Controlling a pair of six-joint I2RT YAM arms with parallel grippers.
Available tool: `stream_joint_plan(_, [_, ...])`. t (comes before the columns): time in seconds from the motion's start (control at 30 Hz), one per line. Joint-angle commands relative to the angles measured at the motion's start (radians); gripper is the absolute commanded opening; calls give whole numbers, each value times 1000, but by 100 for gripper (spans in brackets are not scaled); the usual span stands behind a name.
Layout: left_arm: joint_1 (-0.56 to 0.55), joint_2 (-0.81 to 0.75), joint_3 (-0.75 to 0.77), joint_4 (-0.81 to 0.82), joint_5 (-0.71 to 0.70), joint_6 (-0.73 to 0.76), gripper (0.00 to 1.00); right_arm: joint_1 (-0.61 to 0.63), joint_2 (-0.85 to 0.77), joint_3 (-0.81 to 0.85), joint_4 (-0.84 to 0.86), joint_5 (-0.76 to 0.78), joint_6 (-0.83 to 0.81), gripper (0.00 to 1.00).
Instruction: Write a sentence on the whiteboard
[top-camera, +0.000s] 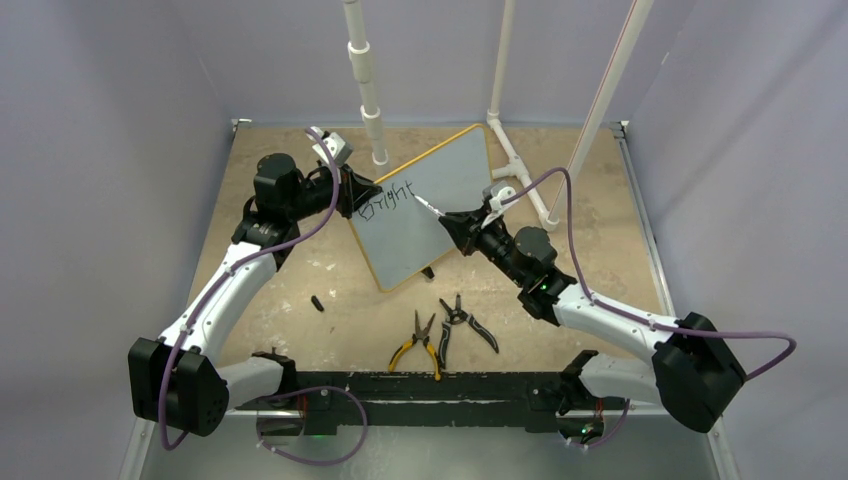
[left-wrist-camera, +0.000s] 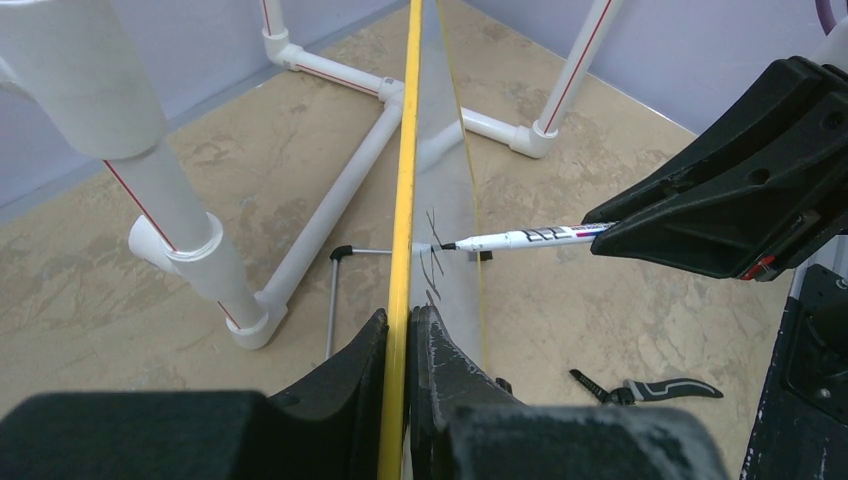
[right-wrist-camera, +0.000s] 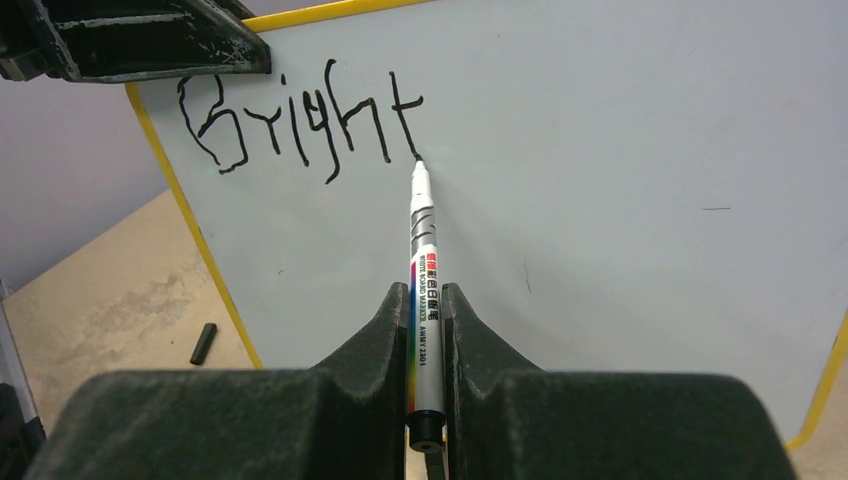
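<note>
table (top-camera: 300, 275) | left jaws clench 1 whiteboard (top-camera: 425, 230) ("bright") | right jaws clench 1 marker (right-wrist-camera: 424, 280) | 2 pliers (top-camera: 424, 342)

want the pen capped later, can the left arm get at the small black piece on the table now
Probably not yet: the left claw is shut on the whiteboard rim, propping it for writing. Otherwise nothing seems to lie between it and the small black piece.

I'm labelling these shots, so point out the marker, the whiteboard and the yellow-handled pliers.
marker (right-wrist-camera: 425, 285), right wrist view, on its printed barrel.
whiteboard (right-wrist-camera: 620, 200), right wrist view, on bare white surface right of the writing.
yellow-handled pliers (top-camera: 404, 355), top external view, on the left yellow handle.
</note>
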Motion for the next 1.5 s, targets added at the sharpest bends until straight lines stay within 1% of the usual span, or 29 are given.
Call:
stream_joint_plan(0.0, [4,-12,-13,7,-32,11,0,-2,-14,27,-14,65,-14,0])
stream_joint_plan(0.17, [4,-13,-13,7,-34,12,0,-2,-24,59,-19,85,-36,0])
stream_joint_plan(0.4, [4,-15,-13,7,-33,12,0,-2,-50,72,19,36,-40,0])
stream_joint_plan(0.77, [4,-16,-12,6,-35,13,0,-3,8,132,56,39,-72,0])
stream_joint_plan(1.13, [4,-18,-11,7,-32,13,0,-2,32,110,23,52,-57,0])
stream_joint_plan(1.47, [4,-16,-13,8,-30,12,0,-3,-2,37,-21,58,-10,0])
